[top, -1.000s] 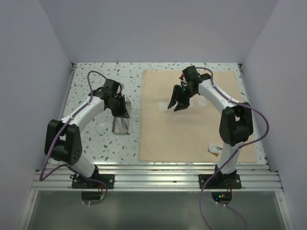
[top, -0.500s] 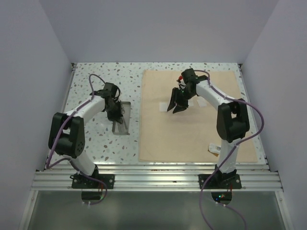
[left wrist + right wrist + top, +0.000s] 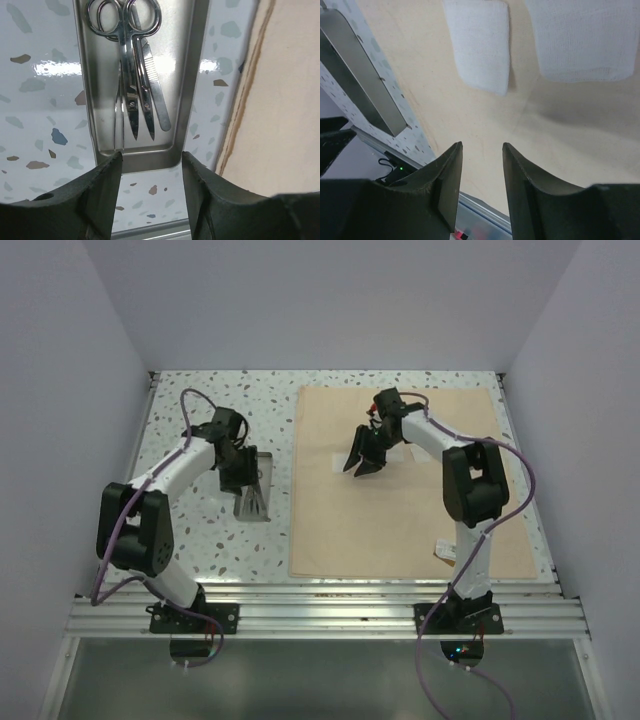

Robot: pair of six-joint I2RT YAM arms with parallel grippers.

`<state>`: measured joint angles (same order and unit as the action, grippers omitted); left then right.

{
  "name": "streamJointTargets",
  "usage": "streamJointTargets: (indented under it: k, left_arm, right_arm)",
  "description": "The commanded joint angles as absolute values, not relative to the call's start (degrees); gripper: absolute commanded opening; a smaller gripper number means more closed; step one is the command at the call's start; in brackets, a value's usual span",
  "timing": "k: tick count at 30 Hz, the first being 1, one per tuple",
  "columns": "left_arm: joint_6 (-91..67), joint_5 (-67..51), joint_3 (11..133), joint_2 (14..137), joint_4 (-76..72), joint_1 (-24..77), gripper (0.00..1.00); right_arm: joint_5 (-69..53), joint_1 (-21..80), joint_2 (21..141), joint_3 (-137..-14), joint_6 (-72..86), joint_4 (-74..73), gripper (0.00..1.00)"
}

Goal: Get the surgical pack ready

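Observation:
The grey metal tray (image 3: 178, 90) lies on the speckled table left of the tan cloth sheet (image 3: 400, 520). Steel scissors (image 3: 131, 65) and thin forceps (image 3: 159, 107) rest side by side inside it. My left gripper (image 3: 151, 156) hovers open over the tray's end, with nothing between its fingers; in the top view the left gripper (image 3: 238, 465) sits at the tray's (image 3: 256, 498) far end. My right gripper (image 3: 481, 146) is open and empty above the cloth, near two white gauze squares (image 3: 480, 45) (image 3: 580, 40). A small white packet (image 3: 447, 551) lies at the cloth's near right.
The cloth's left edge (image 3: 245, 100) runs close beside the tray. Grey walls enclose the table on three sides. An aluminium rail (image 3: 320, 615) with both arm bases runs along the near edge.
My left gripper, shut a moment ago, now stands open over the tray's far end. The right gripper has drifted slightly left and down over the cloth.

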<state>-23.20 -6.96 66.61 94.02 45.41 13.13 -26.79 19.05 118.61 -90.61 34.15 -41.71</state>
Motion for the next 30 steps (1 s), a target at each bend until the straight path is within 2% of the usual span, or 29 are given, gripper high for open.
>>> streamJointTargets:
  k: [1,8,22,30]
  left_arm:
    - [-24.2,-9.6,71.1,89.4,47.1,12.7,0.55]
    - [-27.1,-18.1,70.8,86.2,45.5,12.7,0.51]
    - [-28.5,-20.0,67.6,84.5,44.0,12.8,0.50]
    - [-28.6,-20.3,68.0,85.0,44.0,13.0,0.50]
  right_arm:
    - [-27.3,18.6,119.9,-92.0,36.0,-38.2,0.42]
    - [-27.3,18.3,123.0,-92.6,36.9,-36.1,0.41]
    - [-26.9,18.2,126.3,-93.2,39.3,-30.3,0.37]
    - [-27.0,18.2,128.1,-94.0,40.3,-29.4,0.27]
